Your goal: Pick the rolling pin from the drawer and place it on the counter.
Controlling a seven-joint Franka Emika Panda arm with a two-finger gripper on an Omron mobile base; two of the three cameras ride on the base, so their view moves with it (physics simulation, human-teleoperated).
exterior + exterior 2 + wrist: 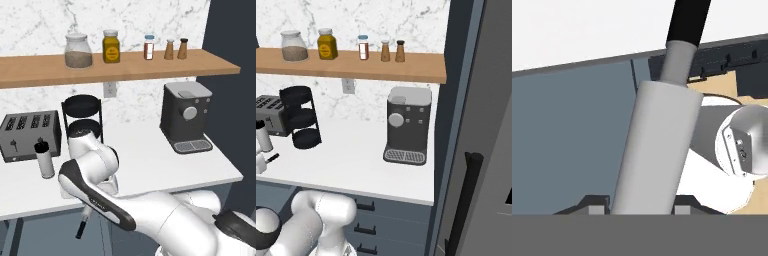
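The rolling pin [657, 145] is pinched between the jaws of the gripper [641, 202] — its long axis running straight out from them, black handle leading.

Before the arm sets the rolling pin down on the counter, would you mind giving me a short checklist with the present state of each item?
1. Grip: gripper shut on the rolling pin, the barrel between both fingertips: ok.
2. Pin lifted to counter height: its black handle shows above the counter edge in the right base view: ok.
3. Free landing spot: bare counter between the black rack and the coffee machine: ok.
4. Obstacle: white cylinder with a black cap stands near the arm: cannot tell if clear.
5. Drawer position: cannot tell.
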